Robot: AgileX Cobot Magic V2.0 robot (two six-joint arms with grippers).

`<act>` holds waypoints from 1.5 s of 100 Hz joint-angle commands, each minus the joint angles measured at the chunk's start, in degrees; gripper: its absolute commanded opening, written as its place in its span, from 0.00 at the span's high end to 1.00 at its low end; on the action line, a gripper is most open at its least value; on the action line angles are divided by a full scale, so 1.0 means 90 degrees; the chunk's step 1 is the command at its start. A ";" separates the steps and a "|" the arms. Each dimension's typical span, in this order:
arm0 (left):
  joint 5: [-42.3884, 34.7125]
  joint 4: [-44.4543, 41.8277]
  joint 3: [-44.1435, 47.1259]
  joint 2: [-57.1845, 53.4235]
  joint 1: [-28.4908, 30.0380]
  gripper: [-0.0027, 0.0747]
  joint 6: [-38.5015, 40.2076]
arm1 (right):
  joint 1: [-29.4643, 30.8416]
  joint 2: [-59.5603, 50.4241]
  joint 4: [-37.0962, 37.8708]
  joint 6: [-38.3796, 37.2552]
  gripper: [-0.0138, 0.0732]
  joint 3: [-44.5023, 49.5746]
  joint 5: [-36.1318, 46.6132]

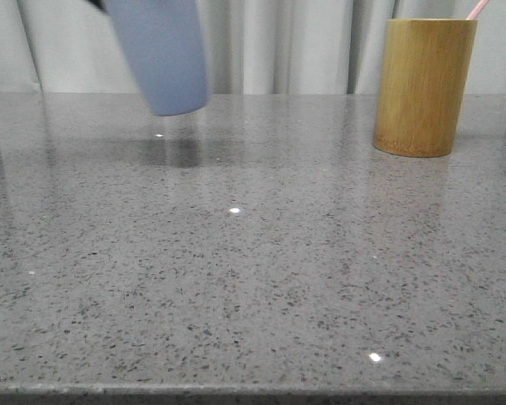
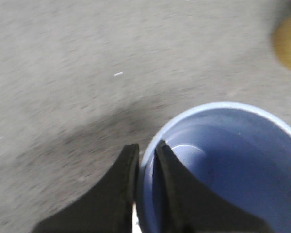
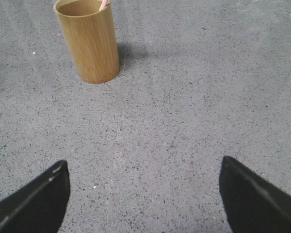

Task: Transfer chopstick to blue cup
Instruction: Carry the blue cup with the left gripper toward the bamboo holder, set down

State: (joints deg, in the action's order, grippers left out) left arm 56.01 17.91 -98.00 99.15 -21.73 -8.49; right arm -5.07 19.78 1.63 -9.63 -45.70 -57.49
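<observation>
Cup lifted off the table by my left arm, chopstick resting in the wooden holder.

In the front view I see the blue cup [image 1: 160, 52] in the air at the back left, tilted, with its shadow on the grey speckled table [image 1: 253, 278] just under it. From the left wrist camera, the left gripper [image 2: 146, 162] is pinching the cup's rim: one finger [image 2: 121, 187] is outside the wall and the other is inside the cup [image 2: 223, 165], which looks empty. The picture there is blurred. The chopstick [image 1: 477, 8] stands in the bamboo holder [image 1: 423, 86] at the back right, and only its pink tip shows above the rim. The right gripper [image 3: 144, 194] is spread wide over bare table, holding nothing, with the holder [image 3: 88, 42] and the pink tip [image 3: 103, 5] well apart from it.
</observation>
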 commanded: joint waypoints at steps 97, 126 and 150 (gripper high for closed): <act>-0.0418 -0.0791 -0.0854 0.0890 -0.1436 0.99 0.0537 | 0.0026 0.0118 0.0055 0.0028 0.13 -0.0202 0.0427; -0.0416 -0.0791 -0.0854 0.0890 -0.1436 0.93 0.0493 | 0.0026 0.0118 0.0055 0.0028 0.13 -0.0202 0.0427; -0.0404 -0.0791 -0.0854 0.0890 -0.1436 0.49 0.0370 | 0.0026 0.0118 0.0055 0.0028 0.13 -0.0202 0.0427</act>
State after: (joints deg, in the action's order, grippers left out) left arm 54.17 10.04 -103.68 109.83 -34.09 -4.90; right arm -5.07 19.78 1.63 -9.63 -45.70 -57.60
